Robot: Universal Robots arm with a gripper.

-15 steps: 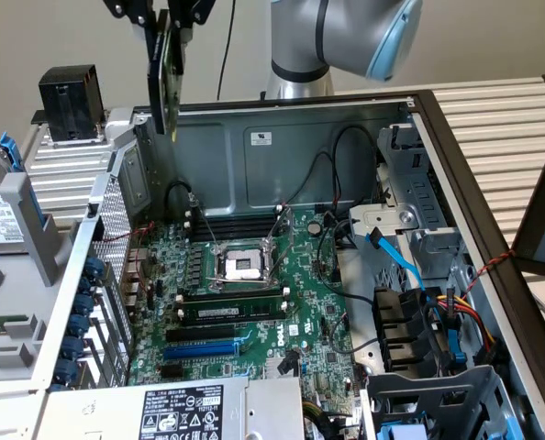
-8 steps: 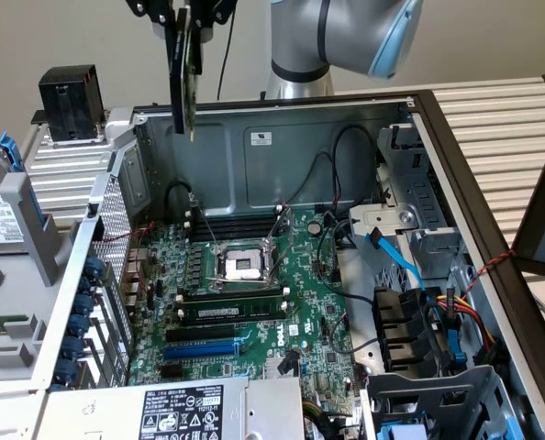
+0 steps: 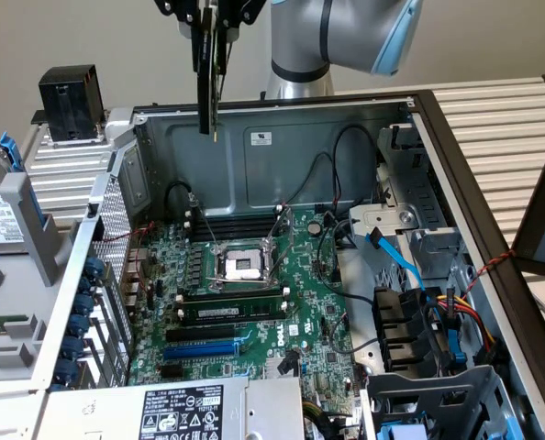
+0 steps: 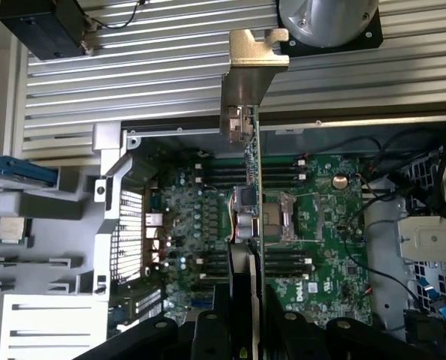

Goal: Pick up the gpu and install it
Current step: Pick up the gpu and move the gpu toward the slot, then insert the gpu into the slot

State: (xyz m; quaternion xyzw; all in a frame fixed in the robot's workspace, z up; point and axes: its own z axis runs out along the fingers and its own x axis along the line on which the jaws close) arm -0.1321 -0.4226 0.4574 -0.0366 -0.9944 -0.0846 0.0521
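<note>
The black pincer (image 3: 219, 16) is clenched on the small green gpu (image 3: 208, 87) with its metal end bracket. The card hangs edge-on straight below the pincer, well above the large green motherboard (image 3: 254, 293) in the open grey steel case (image 3: 282, 147).

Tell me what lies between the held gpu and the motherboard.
Nothing: in the exterior view the gpu, in the gripper, hangs in open air above the motherboard.
</note>
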